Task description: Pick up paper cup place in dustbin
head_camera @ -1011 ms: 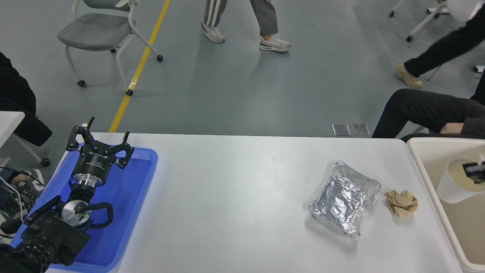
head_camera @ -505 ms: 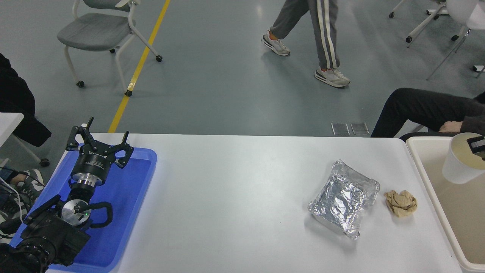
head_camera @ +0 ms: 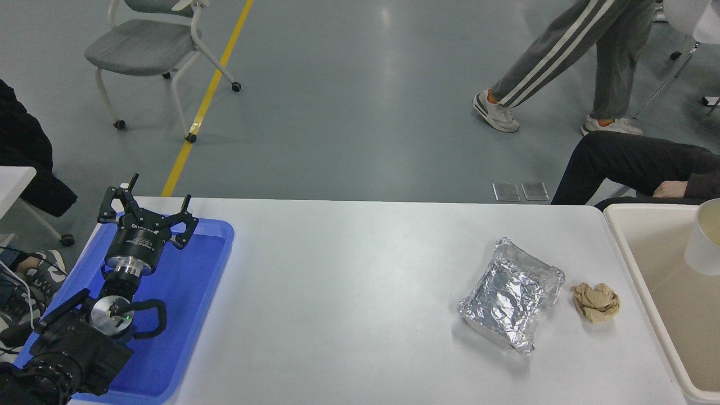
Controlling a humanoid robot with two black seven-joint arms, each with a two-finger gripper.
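Paper cup (head_camera: 705, 242) cut by right edge, above dustbin (head_camera: 624, 242) at worktop (head_camera: 349, 281) end; left hand (head_camera: 147, 216) spread open, empty, over blue tray (head_camera: 194, 292); right hand unseen.

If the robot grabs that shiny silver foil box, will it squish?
Probably. The foil tray already looks wrinkled and dented, so its thin walls would likely crumple under a squeeze. It seems light for its size, and it sits flat on the table, so rolling is unlikely.

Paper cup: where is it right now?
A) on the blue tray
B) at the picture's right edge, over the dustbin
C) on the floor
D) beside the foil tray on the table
B: the paper cup shows at the right edge, over the dustbin.
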